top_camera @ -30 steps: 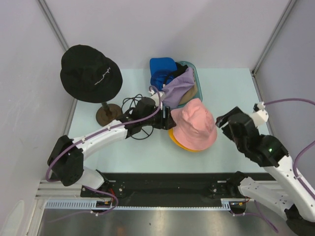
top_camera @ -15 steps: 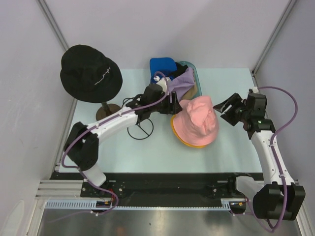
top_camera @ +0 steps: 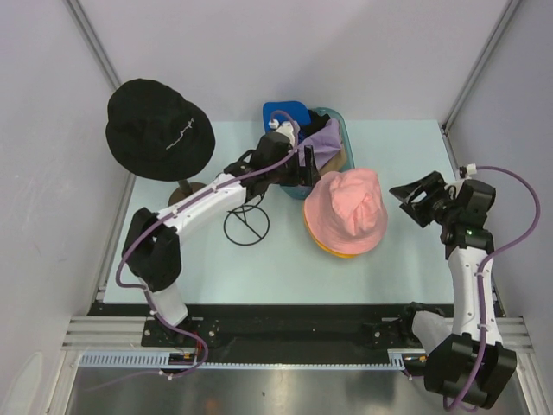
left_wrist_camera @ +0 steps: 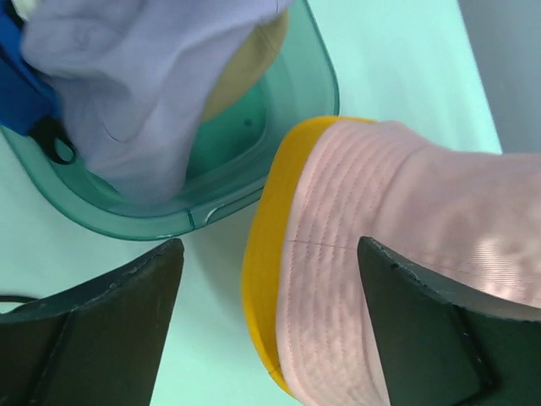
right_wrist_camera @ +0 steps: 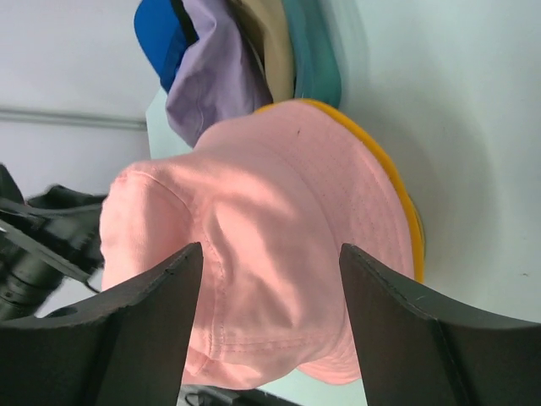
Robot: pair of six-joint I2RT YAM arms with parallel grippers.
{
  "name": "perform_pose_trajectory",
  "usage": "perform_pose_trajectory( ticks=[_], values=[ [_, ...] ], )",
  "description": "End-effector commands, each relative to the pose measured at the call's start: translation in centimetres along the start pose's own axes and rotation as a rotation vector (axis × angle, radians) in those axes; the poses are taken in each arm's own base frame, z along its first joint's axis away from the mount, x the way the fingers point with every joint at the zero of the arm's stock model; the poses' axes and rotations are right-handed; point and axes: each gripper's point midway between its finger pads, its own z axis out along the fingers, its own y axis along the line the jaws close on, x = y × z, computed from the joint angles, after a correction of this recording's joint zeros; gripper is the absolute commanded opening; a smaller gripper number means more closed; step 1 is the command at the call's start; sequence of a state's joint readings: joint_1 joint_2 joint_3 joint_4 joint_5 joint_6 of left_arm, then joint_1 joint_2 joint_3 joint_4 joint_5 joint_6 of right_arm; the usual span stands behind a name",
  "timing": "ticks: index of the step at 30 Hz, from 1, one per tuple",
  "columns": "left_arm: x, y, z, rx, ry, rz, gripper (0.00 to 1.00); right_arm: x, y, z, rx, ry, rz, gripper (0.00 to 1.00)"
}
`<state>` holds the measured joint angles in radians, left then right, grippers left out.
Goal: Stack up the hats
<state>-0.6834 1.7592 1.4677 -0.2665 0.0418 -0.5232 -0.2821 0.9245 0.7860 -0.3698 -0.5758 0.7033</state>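
text: small white lettering on black bucket hat | legibility: too small to read | other readable labels, brands, numbers: none in any view

A pale mint surface carries a teal tub at its far middle, a pink hat lying flat just in front of it, a black wire stand left of the hat, and a round brown base near the left edge.
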Motion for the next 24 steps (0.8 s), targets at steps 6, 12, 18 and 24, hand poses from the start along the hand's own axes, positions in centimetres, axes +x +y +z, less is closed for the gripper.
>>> perform_pose_trajectory(
  ticks=[6,12,18,24],
  values=[
    [-4.6,-6.5,-5.3,0.226,-0.109,-0.104,0.89,1.5,1.2,0.8,-0.144,0.098,-0.046,0.71],
    [-2.5,-8.8,-3.8,0.352,-0.055,-0.12,0.84,2.8,0.6,0.9,-0.108,0.151,-0.04,0.71],
    [-1.2,-10.3,-2.4,0.424,-0.009,-0.137,0.68,3.5,0.5,1.6,-0.123,0.178,-0.043,0.68],
    [-0.5,-10.2,-2.0,0.431,0.022,-0.139,0.61,4.4,0.1,2.6,-0.12,0.227,-0.047,0.6]
  ],
)
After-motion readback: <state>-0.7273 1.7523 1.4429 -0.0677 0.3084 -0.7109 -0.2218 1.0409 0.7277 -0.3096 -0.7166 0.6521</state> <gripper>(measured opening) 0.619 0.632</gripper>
